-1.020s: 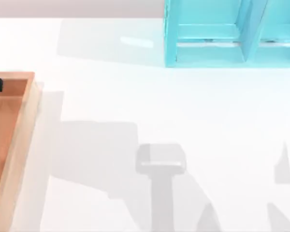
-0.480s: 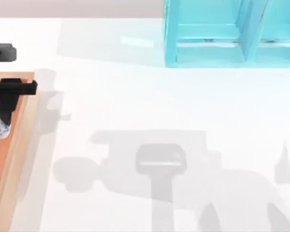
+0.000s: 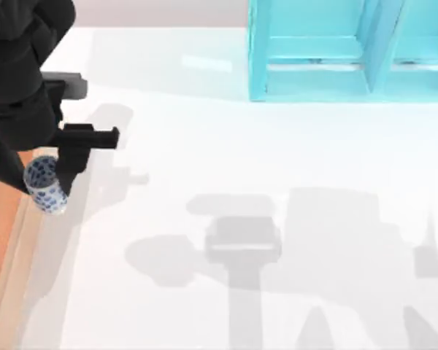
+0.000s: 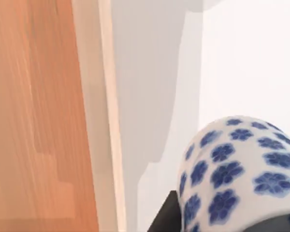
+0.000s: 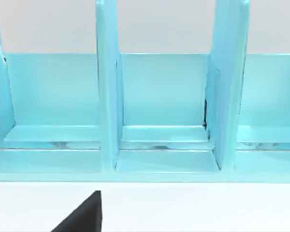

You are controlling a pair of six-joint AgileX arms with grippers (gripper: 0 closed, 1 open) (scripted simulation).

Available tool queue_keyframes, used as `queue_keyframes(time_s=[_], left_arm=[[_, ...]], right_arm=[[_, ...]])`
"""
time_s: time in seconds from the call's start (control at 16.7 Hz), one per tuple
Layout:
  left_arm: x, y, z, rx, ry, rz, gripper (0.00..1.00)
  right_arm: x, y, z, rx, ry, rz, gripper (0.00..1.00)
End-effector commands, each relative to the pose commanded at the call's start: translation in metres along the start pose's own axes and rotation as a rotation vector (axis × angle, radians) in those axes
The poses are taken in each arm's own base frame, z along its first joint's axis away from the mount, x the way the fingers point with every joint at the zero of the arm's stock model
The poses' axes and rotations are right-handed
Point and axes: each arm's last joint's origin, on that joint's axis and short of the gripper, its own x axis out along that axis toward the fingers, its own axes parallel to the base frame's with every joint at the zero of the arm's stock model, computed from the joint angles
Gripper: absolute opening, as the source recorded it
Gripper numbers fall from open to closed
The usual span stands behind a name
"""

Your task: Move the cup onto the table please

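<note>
The left arm is reaching in from the top view's upper left corner, and its left tool [image 3: 47, 182] is gripping the cup [image 3: 45, 185], a small white cup dotted with blue flowers. The black fingers [image 3: 71, 162] are pressing against the cup's sides, and the cup is standing upright in the grip with its open mouth facing up. From above, the cup is sitting over the right rim of the wooden tray [image 3: 4, 219], just where the tray is meeting the desk [image 3: 277, 160]. Whether its base is touching anything I cannot tell.

In the left wrist view, the cup [image 4: 237, 169] is showing close up with a bit of the black tool [image 4: 166, 215] beside it. Beyond it the tray's pale rim [image 4: 104, 121] is running next to the orange-brown tray floor, with the white desk [image 4: 251, 58] on the cup's side of the rim.

The turquoise shelf [image 3: 350, 51] is standing at the far edge of the desk toward the right, well apart from the cup. The right wrist view is facing this shelf [image 5: 159, 106] and its upright dividers, with a dark corner of the right tool [image 5: 84, 215] showing at the edge; whether that tool is open or closed I cannot tell.
</note>
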Motion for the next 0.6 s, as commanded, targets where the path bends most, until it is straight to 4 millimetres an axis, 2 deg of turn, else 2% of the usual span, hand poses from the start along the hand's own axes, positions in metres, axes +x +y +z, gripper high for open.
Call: queue_keyframes(time_s=[0.18, 0.36, 0.6], left_arm=[[-0.003, -0.046, 0.002, -0.027, -0.007, 0.004, 0.00], [-0.007, -0.097, -0.004, -0.049, -0.028, 0.007, 0.00], [-0.009, -0.172, -0.036, -0.053, -0.058, 0.006, 0.00]], right_arm=[[0.000, 0.000, 0.000, 0.000, 0.000, 0.000, 1.00], [0.000, 0.000, 0.000, 0.000, 0.000, 0.000, 1.00], [0.000, 0.000, 0.000, 0.000, 0.000, 0.000, 1.00]])
